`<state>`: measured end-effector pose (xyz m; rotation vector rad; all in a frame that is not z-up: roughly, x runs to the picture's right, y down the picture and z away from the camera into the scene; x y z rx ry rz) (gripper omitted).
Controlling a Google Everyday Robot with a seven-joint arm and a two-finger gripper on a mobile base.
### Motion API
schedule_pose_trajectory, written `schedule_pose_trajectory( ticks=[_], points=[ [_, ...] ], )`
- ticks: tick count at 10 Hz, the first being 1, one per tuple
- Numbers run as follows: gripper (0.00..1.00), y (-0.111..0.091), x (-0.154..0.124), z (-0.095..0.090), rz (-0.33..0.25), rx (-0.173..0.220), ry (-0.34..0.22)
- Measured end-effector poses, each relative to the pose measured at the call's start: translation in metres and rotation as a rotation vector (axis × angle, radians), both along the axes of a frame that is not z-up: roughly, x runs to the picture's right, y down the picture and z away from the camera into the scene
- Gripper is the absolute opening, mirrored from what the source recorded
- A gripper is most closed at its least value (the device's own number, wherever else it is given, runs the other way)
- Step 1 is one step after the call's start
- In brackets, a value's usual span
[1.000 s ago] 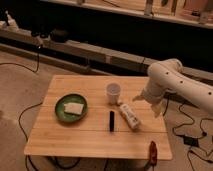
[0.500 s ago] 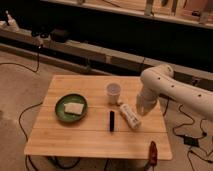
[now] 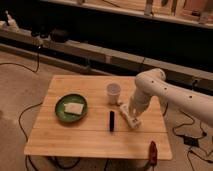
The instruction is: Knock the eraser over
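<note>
A white oblong object (image 3: 127, 116), perhaps the eraser, lies flat on the wooden table (image 3: 75, 137) right of centre. A slim black object (image 3: 111, 121) stands upright just left of it. My gripper (image 3: 133, 112) hangs from the white arm (image 3: 165, 90) and is still well above the white object, not touching it. The arm's wrist hides part of that object.
A white cup (image 3: 114, 93) stands upright just behind the gripper's left. A green plate (image 3: 71, 107) with a pale square piece on it sits at the left. A red object (image 3: 152, 152) sits at the table's front right edge. Cables lie on the floor around.
The arm has swung left and lowered, bringing the gripper from the table's right edge in over the white oblong object. The objects on the table look unmoved.
</note>
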<state>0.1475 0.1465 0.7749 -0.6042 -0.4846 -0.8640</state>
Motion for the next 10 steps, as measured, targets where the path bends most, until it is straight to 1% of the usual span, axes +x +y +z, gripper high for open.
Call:
schedule_pose_trajectory(
  ticks=[1,2,3,4,5,6,7,8,9,10],
  points=[
    [0.0,0.004,-0.015,0.0,-0.03,-0.007,-0.034],
    [0.0,0.013,-0.031,0.002,-0.066,-0.024,-0.059],
    [0.0,0.02,-0.04,0.006,-0.089,-0.037,-0.071],
    [0.0,0.029,-0.052,0.015,-0.117,-0.052,-0.081],
    [0.0,0.033,-0.07,0.028,-0.142,-0.04,-0.1],
    [0.0,0.031,-0.094,0.043,-0.156,-0.008,-0.131],
    [0.0,0.023,-0.129,0.051,-0.158,0.039,-0.191],
    [0.0,0.01,-0.158,0.046,-0.157,0.1,-0.261],
    [0.02,-0.004,-0.179,0.033,-0.155,0.163,-0.325],
    [0.05,-0.015,-0.19,0.018,-0.158,0.213,-0.372]
  ],
)
